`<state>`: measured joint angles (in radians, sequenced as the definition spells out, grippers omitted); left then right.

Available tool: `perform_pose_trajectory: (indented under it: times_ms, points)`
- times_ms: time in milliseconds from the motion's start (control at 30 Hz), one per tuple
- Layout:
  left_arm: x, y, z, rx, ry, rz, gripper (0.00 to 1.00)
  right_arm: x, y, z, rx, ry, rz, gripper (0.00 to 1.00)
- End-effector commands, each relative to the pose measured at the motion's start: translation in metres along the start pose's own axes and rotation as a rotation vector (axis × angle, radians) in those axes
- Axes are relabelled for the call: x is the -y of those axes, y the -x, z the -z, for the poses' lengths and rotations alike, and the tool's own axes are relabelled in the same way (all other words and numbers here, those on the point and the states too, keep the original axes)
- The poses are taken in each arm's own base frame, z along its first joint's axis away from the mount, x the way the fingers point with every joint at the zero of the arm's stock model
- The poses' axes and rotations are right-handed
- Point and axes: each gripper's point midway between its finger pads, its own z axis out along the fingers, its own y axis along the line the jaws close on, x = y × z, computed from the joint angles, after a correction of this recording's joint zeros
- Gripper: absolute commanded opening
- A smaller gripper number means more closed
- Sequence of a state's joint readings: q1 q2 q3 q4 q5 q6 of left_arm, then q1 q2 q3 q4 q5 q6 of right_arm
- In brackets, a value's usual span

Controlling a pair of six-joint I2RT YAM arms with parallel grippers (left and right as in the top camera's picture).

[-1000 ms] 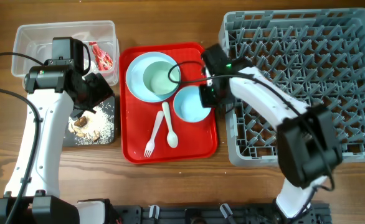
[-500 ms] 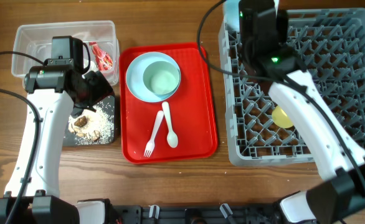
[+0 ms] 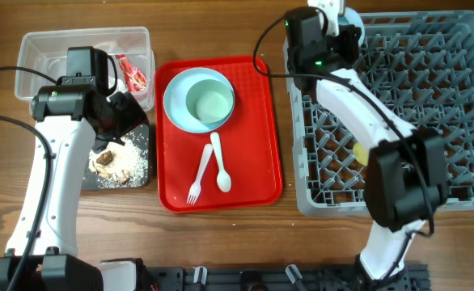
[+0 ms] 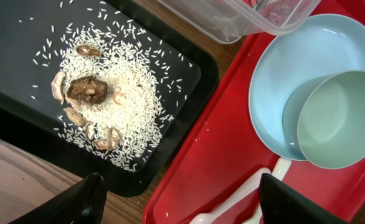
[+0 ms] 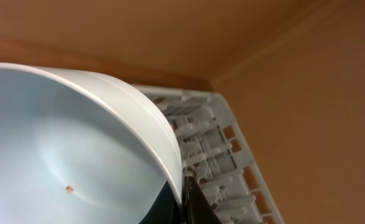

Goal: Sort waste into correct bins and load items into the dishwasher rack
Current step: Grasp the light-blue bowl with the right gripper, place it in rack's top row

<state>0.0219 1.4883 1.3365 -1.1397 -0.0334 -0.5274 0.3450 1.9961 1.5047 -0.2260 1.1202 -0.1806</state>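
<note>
Right hand (image 5: 184, 208) — clamped on rim of round light-blue plastic bowl (image 5: 64, 155), held over grey pegged plastic rack (image 5: 215, 152) corner. Left hand (image 4: 181, 204) — fingers apart, above shallow black rectangular tray (image 4: 11, 81).

The left arm (image 3: 49, 184) reaches up from the near edge with its wrist bent downward, and the left claw (image 4: 189, 202) hangs spread wide. The right arm (image 3: 358, 105) stretches far forward; the right claw (image 3: 335, 14) is clamped on a light-blue bowl (image 5: 58, 155) at its rim.
</note>
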Motion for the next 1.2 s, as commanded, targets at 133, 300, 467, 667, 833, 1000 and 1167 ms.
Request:
perform_pose_trajectory:
  times_ms: [133,300,467,667,833,1000,1167]
  points:
    - [-0.001,0.006,0.006,0.036,-0.003,0.018,0.8,-0.009,-0.02,-0.008,-0.041,-0.056,-0.002,0.04]
    - [-0.001,0.007,0.006,0.036,-0.003,0.018,0.8,-0.03,-0.033,0.005,-0.067,0.035,0.031,0.04]
    - [-0.001,0.007,0.006,0.036,-0.003,0.018,0.8,-0.063,-0.042,0.026,-0.079,0.203,0.114,0.1]
    - [-0.001,0.007,0.006,0.036,-0.003,0.018,0.8,-0.071,-0.051,0.048,-0.139,0.373,0.047,0.34]
    - [-0.001,0.006,0.006,0.035,-0.003,0.017,0.81,-0.041,-0.019,0.082,-0.081,0.535,-0.057,0.66]
    - [-0.01,0.004,0.006,0.029,0.042,0.006,0.84,-0.065,0.028,0.19,0.028,1.221,-0.206,0.67]
    - [-0.037,0.007,0.007,0.012,0.101,0.073,0.85,-0.115,0.011,0.238,-0.108,1.472,-0.208,0.67]
